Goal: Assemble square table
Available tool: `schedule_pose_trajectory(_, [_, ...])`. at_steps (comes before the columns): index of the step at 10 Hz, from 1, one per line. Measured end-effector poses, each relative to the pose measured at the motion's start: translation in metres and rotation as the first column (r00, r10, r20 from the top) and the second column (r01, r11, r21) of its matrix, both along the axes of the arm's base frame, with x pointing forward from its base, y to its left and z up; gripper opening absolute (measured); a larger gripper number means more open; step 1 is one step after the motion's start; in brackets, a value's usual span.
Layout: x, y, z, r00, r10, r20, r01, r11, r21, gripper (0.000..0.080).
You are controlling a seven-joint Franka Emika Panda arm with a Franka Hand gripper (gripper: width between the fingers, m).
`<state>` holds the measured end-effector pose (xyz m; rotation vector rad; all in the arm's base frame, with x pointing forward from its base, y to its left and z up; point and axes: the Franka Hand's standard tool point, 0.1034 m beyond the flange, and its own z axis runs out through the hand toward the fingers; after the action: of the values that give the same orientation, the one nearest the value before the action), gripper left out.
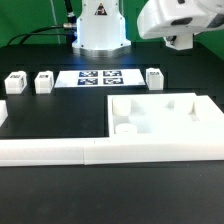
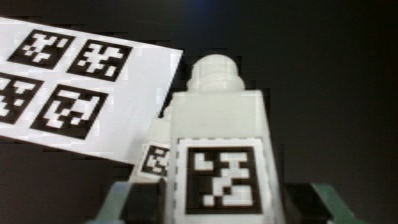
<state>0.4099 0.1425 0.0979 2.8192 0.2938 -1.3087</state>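
Note:
The square tabletop slab (image 1: 165, 112) lies at the exterior view's right, rim up, with round white stubs (image 1: 125, 127) inside it. Three small white leg blocks stand in a row: two at the left (image 1: 15, 83) (image 1: 43, 81) and one (image 1: 153, 78) right of the marker board (image 1: 97, 77). My gripper (image 1: 178, 42) hangs above and behind that right block. In the wrist view a tagged leg block (image 2: 222, 130) lies between my fingers (image 2: 150, 200). The gripper (image 2: 231, 208) is partly closed and holds this block.
A long low white border wall (image 1: 100, 152) runs along the front of the table. The robot base (image 1: 98, 25) stands at the back centre. The marker board also shows in the wrist view (image 2: 68, 75), beside the leg block.

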Motion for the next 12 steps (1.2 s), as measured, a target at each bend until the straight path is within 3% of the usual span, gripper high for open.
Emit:
schedule_pose_trajectory(2, [0.013, 0.000, 0.001, 0.991, -0.003, 0.133, -0.002, 0.999, 0.034, 0.0291])
schedule_pose_trajectory(4, [0.071, -0.006, 0.031, 0.956, 0.006, 0.295, -0.035, 0.995, 0.094, 0.0291])
schedule_pose_trajectory(5, [0.098, -0.012, 0.052, 0.933, 0.037, 0.359, -0.077, 0.992, 0.098, 0.0291])
schedule_pose_trajectory(6, [0.112, -0.013, 0.066, 0.916, 0.053, 0.397, -0.097, 0.991, 0.091, 0.0291])
schedule_pose_trajectory(7, [0.122, -0.009, 0.062, 0.871, 0.032, 0.491, -0.097, 0.989, 0.108, 0.0291])
schedule_pose_trajectory(10, [0.123, -0.011, 0.059, 0.771, 0.008, 0.637, -0.108, 0.987, 0.119, 0.0291])
schedule_pose_trajectory(12, [0.149, -0.017, 0.055, 0.664, -0.022, 0.747, -0.145, 0.977, 0.157, 0.0291])
